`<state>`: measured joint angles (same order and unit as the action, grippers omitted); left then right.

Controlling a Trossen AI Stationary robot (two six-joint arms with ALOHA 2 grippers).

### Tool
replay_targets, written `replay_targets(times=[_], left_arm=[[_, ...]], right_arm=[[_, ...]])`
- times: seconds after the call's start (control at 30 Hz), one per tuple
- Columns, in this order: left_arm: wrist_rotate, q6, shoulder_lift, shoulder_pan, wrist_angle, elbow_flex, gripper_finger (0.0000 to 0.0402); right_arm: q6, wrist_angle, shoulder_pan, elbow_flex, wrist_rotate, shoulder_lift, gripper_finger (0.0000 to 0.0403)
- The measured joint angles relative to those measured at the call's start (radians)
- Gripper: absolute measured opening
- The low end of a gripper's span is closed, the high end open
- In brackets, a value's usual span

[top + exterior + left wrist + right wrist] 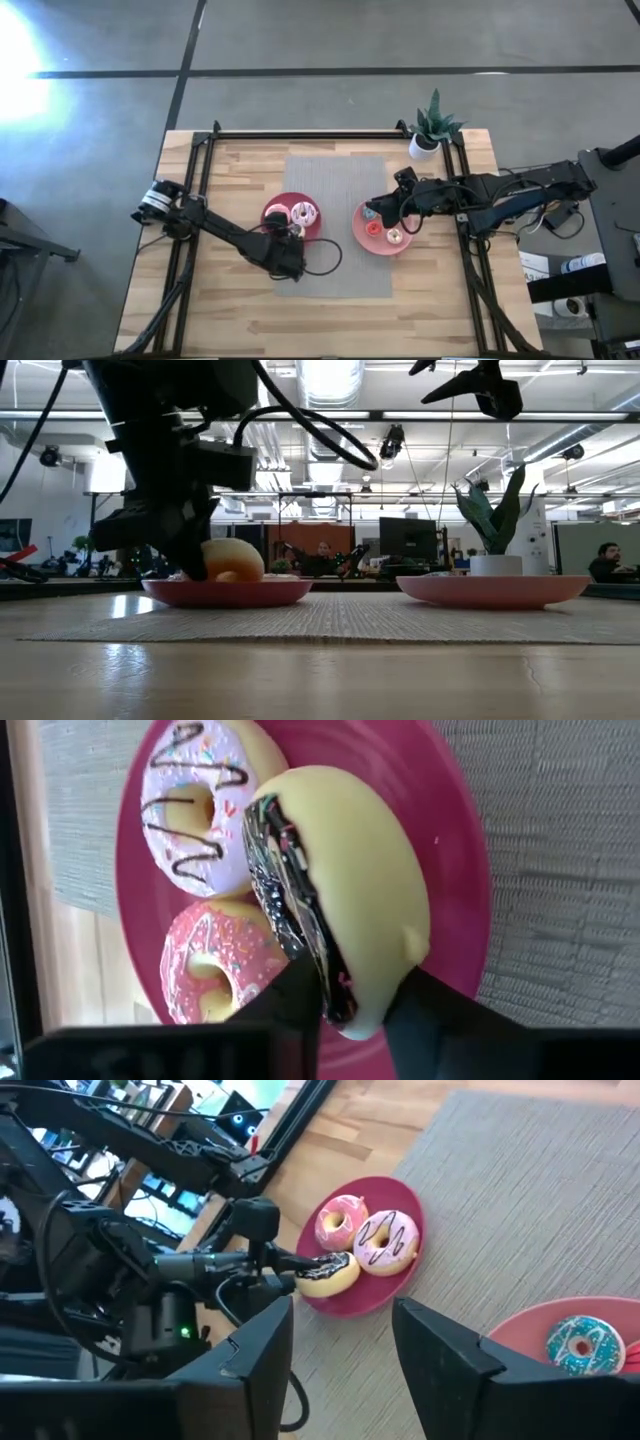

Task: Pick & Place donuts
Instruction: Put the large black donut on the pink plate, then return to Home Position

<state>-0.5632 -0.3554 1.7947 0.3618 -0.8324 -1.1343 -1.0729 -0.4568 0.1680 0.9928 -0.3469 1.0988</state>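
Observation:
The left pink plate [283, 209] carries a lilac donut with chocolate stripes [195, 805] and a pink sprinkled donut [210, 965], both lying flat. My left gripper [350, 1005] is at the plate's near rim [290, 238], shut on a chocolate-iced donut [340, 885]. The right pink plate [400, 250] holds a blue donut [580, 1345], an orange one [373, 228] and a pale one [394, 237]. My right gripper [340, 1320] hangs open above this plate [375, 212] and touches nothing. My left gripper pinches the chocolate-iced donut by its rim [345, 1005], one finger [295, 985] on the iced face and one [430, 1010] on the plain yellow underside. It comes slanting down from the table's near-left side. The donut [232, 560] sits low over the left plate [228, 593]; whether it rests there I cannot tell.
A grey woven mat [340, 175] lies under both plates on the wooden table [240, 310]. A potted plant [432, 128] stands at the far right corner. A black frame [300, 135] runs along the far and side edges. A loose cable [325, 258] loops beside my left arm.

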Motion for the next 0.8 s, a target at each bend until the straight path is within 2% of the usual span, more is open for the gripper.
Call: replay_targets(times=[0.13, 0.3, 0.5, 0.73, 0.8], left_arm=[[0.022, -0.025, -0.004, 0.000, -0.012, -0.021, 0.0118], [0.116, -0.068, -0.020, 0.001, -0.064, -0.048, 0.0160], [0.155, -0.119, -0.098, 0.024, -0.113, -0.068, 0.0167], [0.140, -0.124, -0.284, 0.042, -0.114, -0.099, 0.0167], [0.127, -0.238, -0.341, 0.030, -0.132, -0.104, 0.0167]], right_arm=[[0.000, 0.002, 0.000, 0.000, 0.001, 0.000, 0.0164], [0.001, 0.004, 0.000, 0.000, 0.016, -0.002, 0.0162], [0.050, 0.009, 0.000, 0.000, 0.041, -0.016, 0.0160], [0.053, 0.022, 0.000, 0.000, 0.034, -0.073, 0.0155], [0.048, 0.022, -0.001, 0.000, 0.034, -0.090, 0.0154]])
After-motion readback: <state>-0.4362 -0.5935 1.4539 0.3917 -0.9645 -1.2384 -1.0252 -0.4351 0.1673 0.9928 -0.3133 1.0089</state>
